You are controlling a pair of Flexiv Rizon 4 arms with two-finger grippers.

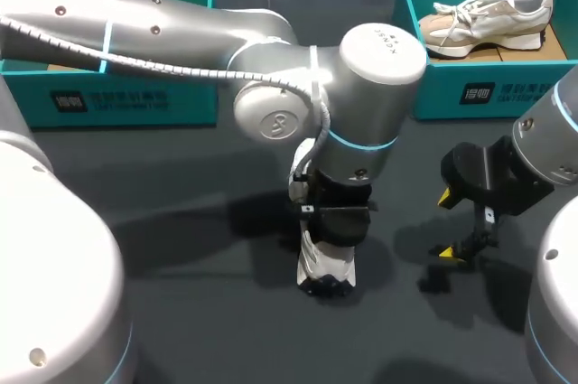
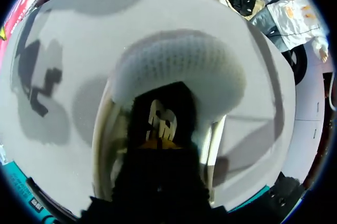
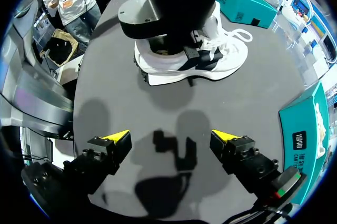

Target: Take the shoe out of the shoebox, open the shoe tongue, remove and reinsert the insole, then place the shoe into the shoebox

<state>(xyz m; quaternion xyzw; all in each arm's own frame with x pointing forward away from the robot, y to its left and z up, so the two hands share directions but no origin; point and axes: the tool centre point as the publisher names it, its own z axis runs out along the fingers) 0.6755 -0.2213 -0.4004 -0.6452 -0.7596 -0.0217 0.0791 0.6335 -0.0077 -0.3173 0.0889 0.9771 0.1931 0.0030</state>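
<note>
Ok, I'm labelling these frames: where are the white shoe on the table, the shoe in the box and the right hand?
white shoe (image 3: 229, 58), right wrist view, on its side near the toe.
boxed shoe (image 1: 488, 18), head view, on its upper's side.
right hand (image 3: 169, 136), right wrist view, midway between its yellow tips.

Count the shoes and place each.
2: the white shoe on the table under the left claw; the beige shoe in the right box. The left box is partly hidden.

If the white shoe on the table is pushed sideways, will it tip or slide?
The white shoe rests flat on its broad sole, so it probably slides rather than tips. Its mesh toe looks soft and may dent. The left gripper inside it may resist a push.
</note>
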